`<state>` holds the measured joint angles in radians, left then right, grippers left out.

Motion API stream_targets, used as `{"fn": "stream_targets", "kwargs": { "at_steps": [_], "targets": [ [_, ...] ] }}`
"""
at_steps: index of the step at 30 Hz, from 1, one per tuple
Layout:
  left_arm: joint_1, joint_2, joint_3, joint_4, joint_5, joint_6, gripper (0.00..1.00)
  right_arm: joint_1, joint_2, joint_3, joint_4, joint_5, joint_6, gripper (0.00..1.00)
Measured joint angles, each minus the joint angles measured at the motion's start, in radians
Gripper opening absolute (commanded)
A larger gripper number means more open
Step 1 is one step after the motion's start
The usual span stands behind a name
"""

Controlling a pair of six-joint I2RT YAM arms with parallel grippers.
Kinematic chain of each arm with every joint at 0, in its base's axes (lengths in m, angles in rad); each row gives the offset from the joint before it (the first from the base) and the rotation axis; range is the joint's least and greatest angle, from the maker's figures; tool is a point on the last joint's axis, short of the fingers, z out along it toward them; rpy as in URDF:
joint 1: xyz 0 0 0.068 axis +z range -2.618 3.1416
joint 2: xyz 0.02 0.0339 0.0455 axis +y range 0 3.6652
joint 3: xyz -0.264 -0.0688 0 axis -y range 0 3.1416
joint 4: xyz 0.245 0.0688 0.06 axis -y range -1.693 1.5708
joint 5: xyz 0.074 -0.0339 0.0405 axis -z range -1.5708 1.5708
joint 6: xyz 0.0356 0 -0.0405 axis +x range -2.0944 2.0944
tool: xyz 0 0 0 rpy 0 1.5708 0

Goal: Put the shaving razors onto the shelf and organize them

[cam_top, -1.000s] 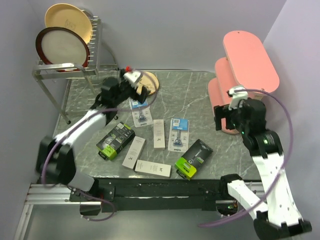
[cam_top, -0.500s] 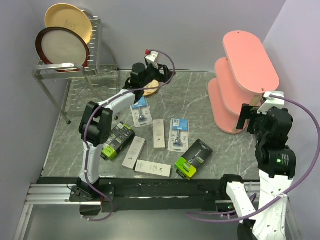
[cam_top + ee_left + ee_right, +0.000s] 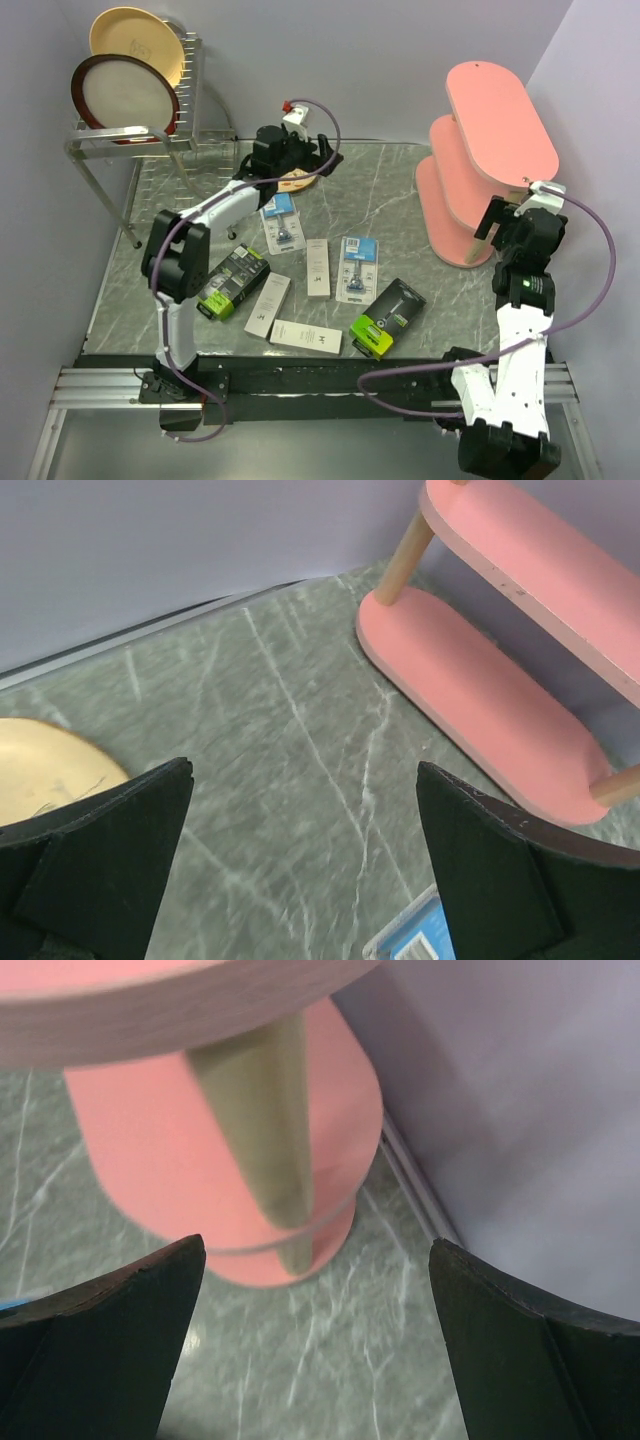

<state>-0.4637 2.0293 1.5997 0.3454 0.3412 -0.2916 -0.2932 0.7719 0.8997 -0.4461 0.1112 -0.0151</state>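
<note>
Lying on the table (image 3: 390, 200), the shaving razors (image 3: 357, 262) are apart from both wide-spread grippers: left gripper (image 3: 322, 157) near the back wall (image 3: 380, 60), right gripper (image 3: 497, 218) just beside the shelf (image 3: 495, 110).

No print on the razor packs (image 3: 357, 262) is legible

Ahead of my left gripper (image 3: 305, 770), bare table (image 3: 300, 680) runs free to the shelf (image 3: 480, 700); a tan disc (image 3: 40, 770) lies just left. My right gripper (image 3: 315, 1245) faces a shelf post (image 3: 260, 1120), with the wall (image 3: 520, 1110) close on the right. The boxes crowd the middle front; the rack (image 3: 130, 140) blocks the far-left corner.
</note>
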Motion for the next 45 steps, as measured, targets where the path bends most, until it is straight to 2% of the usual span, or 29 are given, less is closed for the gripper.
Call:
{"fn": "stream_targets", "kwargs": {
  "at_steps": [3,6,7,11,12,13,16,18,23,25,26,30,33,41,45],
  "targets": [
    [0.003,-0.068,-0.024,-0.063,-0.014,0.027,1.00,-0.038,0.026,-0.051,0.116,-0.024,0.011,0.99],
    [-0.005,-0.120,-0.025,-0.116,-0.014,0.068,1.00,-0.060,0.047,-0.102,0.233,-0.055,0.018,0.88],
    [-0.007,-0.132,-0.024,-0.132,-0.014,0.081,0.99,-0.064,0.048,-0.126,0.275,-0.073,0.016,0.81],
    [-0.010,-0.133,0.011,-0.205,-0.015,0.135,0.99,-0.068,0.048,-0.204,0.385,-0.156,-0.018,0.73],
    [-0.011,-0.126,0.024,-0.222,-0.017,0.146,1.00,-0.068,0.048,-0.224,0.406,-0.177,-0.030,0.70],
    [-0.011,-0.117,0.042,-0.242,-0.018,0.153,0.99,-0.068,0.048,-0.241,0.426,-0.196,-0.040,0.62],
    [-0.011,-0.097,0.079,-0.267,-0.029,0.169,0.99,-0.068,0.045,-0.293,0.479,-0.257,-0.085,0.57],
    [-0.011,-0.093,0.084,-0.285,-0.040,0.179,0.99,-0.068,0.044,-0.313,0.511,-0.274,-0.111,0.57],
    [-0.014,-0.093,0.082,-0.322,-0.052,0.208,1.00,-0.074,0.055,-0.337,0.595,-0.279,-0.129,0.73],
    [-0.016,-0.095,0.075,-0.329,-0.053,0.222,0.99,-0.074,0.075,-0.339,0.649,-0.271,-0.131,0.69],
    [-0.018,-0.097,0.071,-0.332,-0.054,0.229,0.99,-0.074,0.084,-0.340,0.667,-0.267,-0.132,0.66],
    [-0.020,-0.107,0.050,-0.350,-0.070,0.251,0.99,-0.077,0.122,-0.340,0.721,-0.270,-0.127,0.38],
    [-0.020,-0.123,0.035,-0.356,-0.081,0.256,0.99,-0.091,0.129,-0.340,0.727,-0.300,-0.101,0.28],
    [-0.024,-0.169,-0.016,-0.349,-0.101,0.266,1.00,-0.095,0.111,-0.321,0.661,-0.388,-0.061,0.31],
    [-0.027,-0.187,-0.048,-0.348,-0.104,0.266,0.99,-0.041,0.106,-0.289,0.588,-0.397,-0.029,0.33]
  ]
}}
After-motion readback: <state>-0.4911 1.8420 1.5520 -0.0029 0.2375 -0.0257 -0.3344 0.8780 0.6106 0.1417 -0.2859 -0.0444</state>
